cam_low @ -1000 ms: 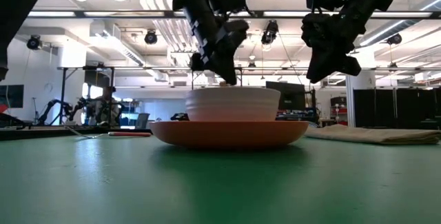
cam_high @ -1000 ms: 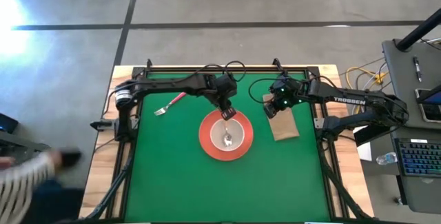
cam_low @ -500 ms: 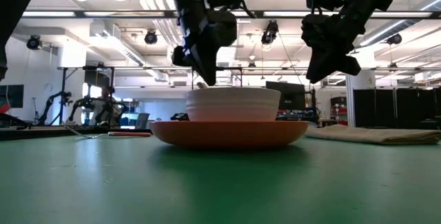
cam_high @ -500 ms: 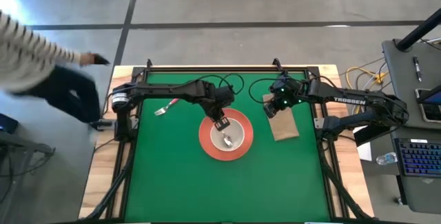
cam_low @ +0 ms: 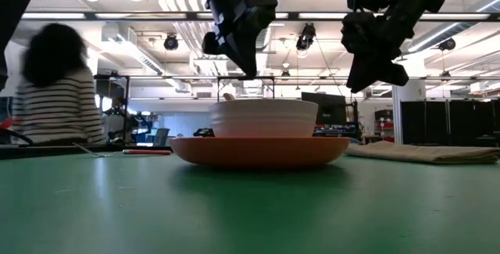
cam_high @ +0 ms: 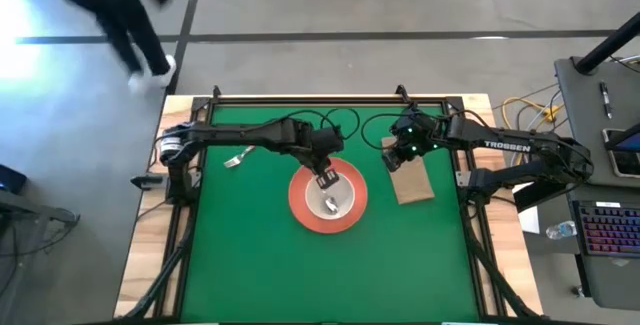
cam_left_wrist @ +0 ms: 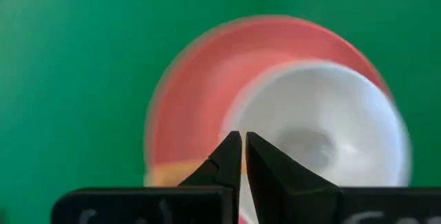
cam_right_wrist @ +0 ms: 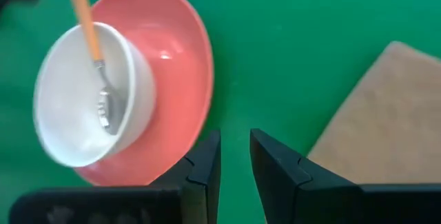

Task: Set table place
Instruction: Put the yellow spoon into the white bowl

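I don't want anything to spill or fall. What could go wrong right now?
The left gripper hangs just above the bowl with its fingers nearly together; a low sideways move might knock the bowl or the spoon leaning inside it. The fork lies under the left arm, so a dropped elbow could push it. The right gripper hovers over the napkin and might drag it.

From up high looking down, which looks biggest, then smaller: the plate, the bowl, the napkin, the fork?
1. Plate, clearly the largest.
2. Napkin and bowl look about alike, and an arm hides part of the napkin, so I won't rank them.
3. Fork, the smallest.
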`<action>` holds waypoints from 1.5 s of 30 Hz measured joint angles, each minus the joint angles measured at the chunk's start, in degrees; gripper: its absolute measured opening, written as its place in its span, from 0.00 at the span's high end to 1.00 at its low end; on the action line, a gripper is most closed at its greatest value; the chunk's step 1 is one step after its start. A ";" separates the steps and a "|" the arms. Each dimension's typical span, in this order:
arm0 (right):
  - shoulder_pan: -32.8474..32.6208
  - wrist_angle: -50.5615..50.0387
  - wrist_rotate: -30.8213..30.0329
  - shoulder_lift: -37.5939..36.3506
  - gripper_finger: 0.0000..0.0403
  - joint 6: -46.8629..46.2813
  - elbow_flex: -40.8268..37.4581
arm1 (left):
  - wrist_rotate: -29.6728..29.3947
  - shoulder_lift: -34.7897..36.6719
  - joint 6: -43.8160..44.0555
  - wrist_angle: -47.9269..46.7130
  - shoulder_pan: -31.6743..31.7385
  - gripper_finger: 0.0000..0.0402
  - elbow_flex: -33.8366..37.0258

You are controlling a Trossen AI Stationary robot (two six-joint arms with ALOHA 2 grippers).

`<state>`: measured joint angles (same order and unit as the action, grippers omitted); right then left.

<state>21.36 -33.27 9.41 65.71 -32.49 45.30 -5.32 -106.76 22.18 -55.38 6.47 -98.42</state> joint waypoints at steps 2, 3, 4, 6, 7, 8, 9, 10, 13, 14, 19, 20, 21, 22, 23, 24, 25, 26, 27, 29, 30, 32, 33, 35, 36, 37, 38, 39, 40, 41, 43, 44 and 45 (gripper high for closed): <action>-0.34 0.85 1.02 0.00 0.82 -0.66 0.00 | -2.87 0.09 0.14 -1.14 1.03 0.98 -0.61; -0.47 1.86 1.11 0.01 0.82 -0.80 0.00 | -3.98 0.57 0.62 -2.22 1.45 0.98 -0.74; -0.55 3.24 1.25 0.18 0.82 -1.06 0.00 | -4.80 1.08 1.35 -3.64 1.76 0.98 -0.87; -0.72 6.53 3.01 1.07 0.83 -1.84 0.02 | -5.70 2.68 2.41 -6.43 2.07 0.98 -0.90; -0.73 8.08 4.37 1.91 0.84 -2.12 0.02 | -6.04 3.51 3.28 -8.22 2.08 0.98 -0.39; -1.02 9.69 5.61 2.98 0.84 -2.54 0.14 | -6.87 4.08 4.30 -9.90 2.06 0.98 0.46; -1.32 11.18 6.69 4.17 0.85 -2.86 0.46 | -8.13 4.34 4.79 -10.70 2.06 0.98 1.46; -1.74 12.13 7.30 5.50 0.86 -2.89 0.84 | -8.82 4.66 5.23 -10.34 2.06 0.98 2.38; -2.88 12.84 7.54 9.56 0.88 -2.15 2.72 | -8.85 4.71 4.98 -8.66 2.08 0.98 3.83; -3.07 12.80 7.55 10.76 0.88 -1.60 3.48 | -8.80 4.83 4.32 -7.28 2.09 0.98 3.98; -3.47 12.46 7.54 14.00 0.88 0.75 7.23 | -6.55 3.66 1.62 -0.94 2.57 0.98 4.16; -3.47 12.41 7.54 14.13 0.88 1.07 7.98 | -5.70 3.29 1.62 -0.53 2.69 0.98 4.18; -3.47 12.11 7.54 14.11 0.88 1.35 8.60 | -5.19 2.88 1.51 -0.52 2.73 0.98 4.18; -3.47 11.69 7.53 13.87 0.88 1.47 9.14 | -4.58 2.48 1.40 -0.58 2.80 0.98 4.20; -3.47 11.02 7.43 13.56 0.88 1.54 9.74 | -4.06 1.98 1.18 -0.58 2.80 0.98 4.32; -3.47 10.57 7.17 13.17 0.88 1.95 10.21 | -3.82 1.50 0.87 -0.57 2.83 0.98 4.63; -3.47 9.87 7.07 12.75 0.88 2.33 10.71 | -3.55 1.12 0.33 -0.59 2.84 0.98 5.08; -3.47 9.40 7.02 12.35 0.88 2.54 11.08 | -3.52 0.79 -0.29 -0.73 2.85 0.98 5.54; -3.45 9.09 6.82 11.91 0.88 2.60 11.40 | -3.52 0.41 -0.58 -0.74 2.85 0.98 5.87; -3.46 8.33 5.42 11.12 0.88 2.76 11.71 | -3.50 0.07 -0.52 -1.32 2.94 0.98 6.15; -3.47 8.13 4.74 10.77 0.88 2.77 11.72 | -3.36 0.00 -0.50 -2.04 2.92 0.98 6.21; -3.45 7.87 3.97 10.43 0.88 2.78 11.71 | -2.21 -0.02 -0.45 -2.73 2.93 0.98 6.21; -3.45 7.60 3.80 10.40 0.88 2.76 11.69 | -1.09 -0.02 -0.24 -3.05 2.94 0.98 6.21; -3.43 6.94 3.39 10.40 0.88 2.95 11.67 | 1.16 -0.02 0.13 -4.24 2.72 0.98 6.21; -3.47 6.65 3.09 10.51 0.88 3.06 11.67 | 2.01 -0.02 0.64 -4.83 2.48 0.98 6.21; -3.45 6.46 2.67 10.63 0.88 3.17 11.67 | 2.66 -0.02 1.42 -5.16 2.12 0.98 6.21; -3.45 6.40 2.57 10.88 0.88 3.17 11.67 | 3.30 -0.02 1.54 -5.41 1.77 0.98 6.21; -3.45 6.39 2.54 11.07 0.88 3.17 11.66 | 3.81 -0.02 1.55 -5.72 1.37 0.98 6.21; -3.45 6.33 2.53 11.21 0.88 3.17 11.60 | 4.26 -0.02 1.62 -5.85 0.94 0.98 6.21; -3.45 6.23 2.53 11.28 0.88 3.17 11.58 | 4.37 -0.02 1.96 -5.83 0.49 0.98 6.21; -3.45 6.27 2.52 11.28 0.88 3.20 11.58 | 4.49 -0.02 2.97 -6.04 -0.43 0.98 6.21; -3.45 6.25 2.54 11.28 0.88 3.42 11.58 | 4.81 -0.02 3.20 -6.48 -0.80 0.98 6.20; -3.45 6.26 2.52 11.28 0.88 3.60 11.58 | 5.21 -0.02 3.68 -7.35 -1.18 0.98 6.15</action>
<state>17.91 -27.01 11.92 76.99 -28.89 56.88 -0.12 -106.78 25.86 -62.73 5.30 -92.27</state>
